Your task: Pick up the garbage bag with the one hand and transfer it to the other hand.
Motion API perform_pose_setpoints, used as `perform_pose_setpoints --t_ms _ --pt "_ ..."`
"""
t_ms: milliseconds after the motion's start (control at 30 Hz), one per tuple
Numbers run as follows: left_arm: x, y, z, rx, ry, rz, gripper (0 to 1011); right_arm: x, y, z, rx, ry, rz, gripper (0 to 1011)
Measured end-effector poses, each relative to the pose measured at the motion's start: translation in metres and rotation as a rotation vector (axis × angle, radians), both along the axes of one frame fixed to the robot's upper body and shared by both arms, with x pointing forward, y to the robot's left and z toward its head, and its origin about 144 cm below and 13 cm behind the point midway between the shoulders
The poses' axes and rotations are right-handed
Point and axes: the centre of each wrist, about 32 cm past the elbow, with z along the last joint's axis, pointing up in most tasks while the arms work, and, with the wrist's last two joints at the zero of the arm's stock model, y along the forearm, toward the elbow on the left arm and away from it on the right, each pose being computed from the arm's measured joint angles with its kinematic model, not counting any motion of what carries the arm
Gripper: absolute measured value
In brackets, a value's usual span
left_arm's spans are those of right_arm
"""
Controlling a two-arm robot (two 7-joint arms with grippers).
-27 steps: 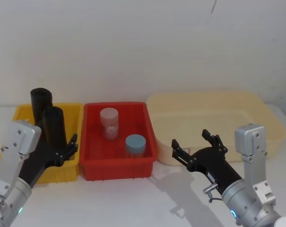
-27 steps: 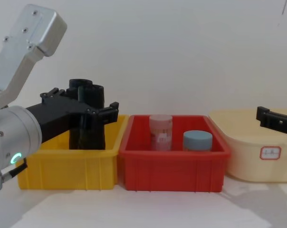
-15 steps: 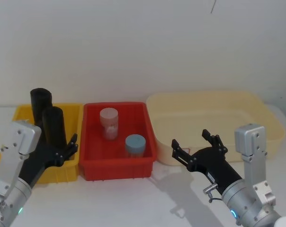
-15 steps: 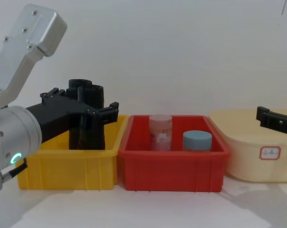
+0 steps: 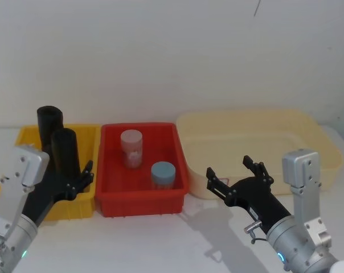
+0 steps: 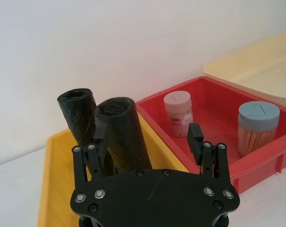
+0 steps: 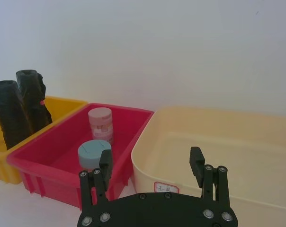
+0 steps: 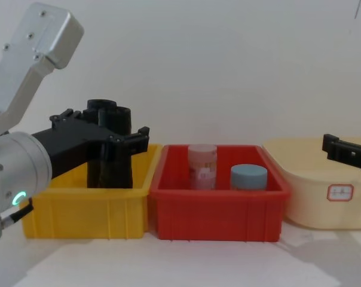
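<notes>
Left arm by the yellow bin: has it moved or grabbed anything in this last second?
Nothing visibly changed. The left gripper still has its jaws open in front of the nearer garbage bag in the yellow bin, not closed on it; the right gripper still waits open by the cream tub.

left hand still at the same height

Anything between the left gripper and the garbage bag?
Nothing visible. The open left gripper directly faces the garbage bag standing in the yellow bin; the second roll stands behind it. The right gripper hangs before the cream tub.
</notes>
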Motion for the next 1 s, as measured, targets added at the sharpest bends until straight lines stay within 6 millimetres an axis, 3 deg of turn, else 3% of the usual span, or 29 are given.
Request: perform_pose_setpoints --t_ms 567,1000 --pt "-0.015 0.002 0.004 0.005 -0.001 0.049 1002 0.0 0.0 0.0 0.0 0.0 0.0 999" --pt "-0.008 0.008 0.0 -0.009 0.025 0.068 1001 0.0 0.0 0.0 0.0 0.0 0.0 1000"
